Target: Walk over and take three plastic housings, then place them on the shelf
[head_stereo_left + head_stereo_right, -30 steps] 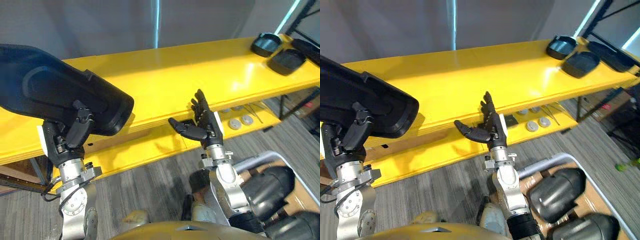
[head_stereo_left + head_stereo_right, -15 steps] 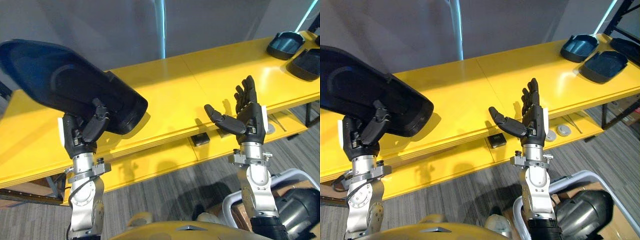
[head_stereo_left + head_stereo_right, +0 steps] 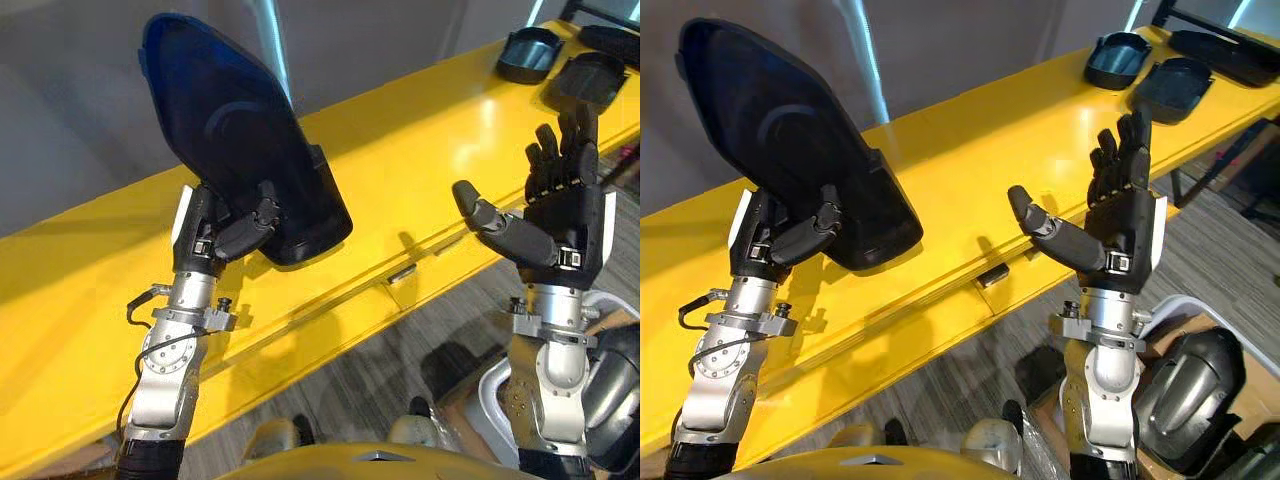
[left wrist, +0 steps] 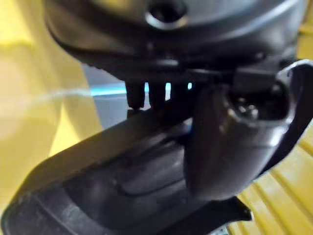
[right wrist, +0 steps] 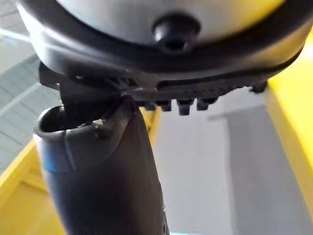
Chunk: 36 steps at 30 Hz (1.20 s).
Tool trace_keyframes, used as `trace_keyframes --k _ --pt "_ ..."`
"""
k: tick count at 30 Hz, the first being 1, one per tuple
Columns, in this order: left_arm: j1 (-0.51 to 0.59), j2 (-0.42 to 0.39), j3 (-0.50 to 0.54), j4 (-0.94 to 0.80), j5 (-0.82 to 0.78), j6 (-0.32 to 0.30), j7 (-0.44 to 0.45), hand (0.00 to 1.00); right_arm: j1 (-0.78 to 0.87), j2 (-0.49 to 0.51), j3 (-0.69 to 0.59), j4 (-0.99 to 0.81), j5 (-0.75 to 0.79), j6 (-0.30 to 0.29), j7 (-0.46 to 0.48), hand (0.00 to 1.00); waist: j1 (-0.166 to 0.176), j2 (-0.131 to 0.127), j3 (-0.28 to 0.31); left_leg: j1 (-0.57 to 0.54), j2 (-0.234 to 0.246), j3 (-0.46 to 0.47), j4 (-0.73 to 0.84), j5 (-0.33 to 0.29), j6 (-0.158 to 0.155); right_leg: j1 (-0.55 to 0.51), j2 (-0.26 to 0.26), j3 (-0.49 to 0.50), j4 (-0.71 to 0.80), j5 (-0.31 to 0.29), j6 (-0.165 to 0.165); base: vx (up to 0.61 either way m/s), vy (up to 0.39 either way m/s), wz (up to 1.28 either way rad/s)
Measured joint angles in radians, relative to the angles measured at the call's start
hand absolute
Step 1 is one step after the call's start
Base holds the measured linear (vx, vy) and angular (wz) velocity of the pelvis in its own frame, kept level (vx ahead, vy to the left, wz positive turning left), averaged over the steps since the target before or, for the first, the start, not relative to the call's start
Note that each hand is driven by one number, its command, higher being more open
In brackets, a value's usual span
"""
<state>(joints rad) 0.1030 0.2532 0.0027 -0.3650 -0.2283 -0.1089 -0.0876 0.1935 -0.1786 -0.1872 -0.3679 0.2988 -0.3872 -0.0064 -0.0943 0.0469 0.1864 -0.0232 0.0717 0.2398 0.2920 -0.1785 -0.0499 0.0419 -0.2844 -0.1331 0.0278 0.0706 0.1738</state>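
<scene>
A large black plastic housing (image 3: pixel 240 150) stands tilted upward in my left hand (image 3: pixel 222 232), whose thumb and fingers are curled round its lower edge above the yellow shelf (image 3: pixel 420 130). The left wrist view shows the thumb (image 4: pixel 230 142) pressed on the housing (image 4: pixel 122 186). My right hand (image 3: pixel 555 215) is raised in front of the shelf's edge, open, fingers straight up, thumb spread, holding nothing. Three more black housings (image 3: pixel 528 55) (image 3: pixel 585 75) lie on the shelf's far right end.
A lower yellow shelf level (image 3: pixel 940 330) runs beneath the top one. At the lower right a bin (image 3: pixel 1165 310) holds several dark rounded housings (image 3: pixel 1190 385). Grey carpet floor (image 3: pixel 400 370) lies between me and the shelf.
The camera has shifted closer to the shelf. My left hand has tipped the housing up from leaning sideways to nearly upright. The right hand stays raised and open.
</scene>
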Motion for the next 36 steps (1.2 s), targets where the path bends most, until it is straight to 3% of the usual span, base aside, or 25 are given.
trace_keyframes --k 3,6,10,13,20,25,29,35,36 --pt "-0.058 0.002 -0.044 0.005 -0.015 0.113 -0.013 0.0 0.026 0.0 -0.019 0.001 0.0 0.037 0.003 1.0 -0.02 0.005 -0.003 0.01 0.016 0.009 -0.009 -0.003 -0.014 -0.004 0.021 0.002 0.0 0.0 0.0 0.05 -0.04 -0.14" --pt "-0.153 0.037 -0.076 0.08 -0.046 0.179 -0.008 0.0 0.028 -0.007 -0.02 0.002 0.001 0.053 0.017 1.0 -0.031 0.007 -0.004 0.039 0.021 0.034 -0.038 0.004 -0.023 -0.006 0.029 0.017 0.0 0.0 -0.001 0.0 -0.038 -0.25" --pt "-0.336 0.143 -0.073 0.32 -0.106 0.188 0.036 0.0 0.027 -0.05 -0.021 0.003 0.003 0.085 0.061 1.0 -0.056 0.007 -0.005 0.046 0.018 0.069 -0.064 0.015 -0.024 -0.034 0.031 0.053 0.001 -0.003 -0.006 -0.07 -0.012 -0.26" --pt "-0.445 0.187 -0.045 0.519 -0.18 0.21 0.087 0.0 0.027 -0.081 -0.025 0.009 0.036 0.109 0.1 1.0 -0.096 0.011 -0.006 0.053 0.016 0.096 -0.1 0.033 -0.028 -0.064 0.037 0.082 0.005 -0.005 -0.008 -0.06 -0.019 -0.23" --pt "-0.569 0.2 -0.017 0.708 -0.278 0.239 0.128 0.0 0.027 -0.103 -0.036 0.03 0.07 0.142 0.163 1.0 -0.129 0.024 -0.009 0.068 0.016 0.126 -0.143 0.056 -0.032 -0.092 0.047 0.113 0.006 0.0 -0.004 0.01 -0.015 -0.13" --pt "-0.606 0.21 -0.017 0.753 -0.28 0.246 0.147 0.0 0.027 -0.114 -0.03 0.03 0.07 0.167 0.183 1.0 -0.133 0.041 -0.002 0.076 0.011 0.131 -0.161 0.062 -0.031 -0.094 0.047 0.116 0.007 0.0 -0.004 0.0 0.0 -0.02" --pt "-0.624 0.218 0.017 0.808 -0.289 0.281 0.15 0.0 0.018 -0.178 0.011 0.03 0.07 0.187 0.184 1.0 -0.135 0.062 0.023 0.077 0.011 0.137 -0.161 0.064 -0.03 -0.098 0.047 0.128 0.009 -0.001 -0.004 -0.03 -0.007 -0.03" --pt "-0.652 0.231 0.077 0.845 -0.315 0.373 0.117 0.0 0.013 -0.177 0.02 0.03 0.071 0.226 0.171 1.0 -0.133 0.051 0.05 0.076 0.015 0.139 -0.154 0.064 -0.03 -0.097 0.05 0.135 0.013 -0.001 -0.004 -0.04 -0.012 -0.02" --pt "-0.653 0.237 0.085 0.846 -0.315 0.379 0.104 1.0 0.012 -0.177 0.022 0.03 0.071 0.226 0.17 1.0 -0.133 0.046 0.055 0.075 0.016 0.139 -0.152 0.064 -0.03 -0.097 0.05 0.135 0.013 -0.001 -0.004 0.0 0.0 0.0"
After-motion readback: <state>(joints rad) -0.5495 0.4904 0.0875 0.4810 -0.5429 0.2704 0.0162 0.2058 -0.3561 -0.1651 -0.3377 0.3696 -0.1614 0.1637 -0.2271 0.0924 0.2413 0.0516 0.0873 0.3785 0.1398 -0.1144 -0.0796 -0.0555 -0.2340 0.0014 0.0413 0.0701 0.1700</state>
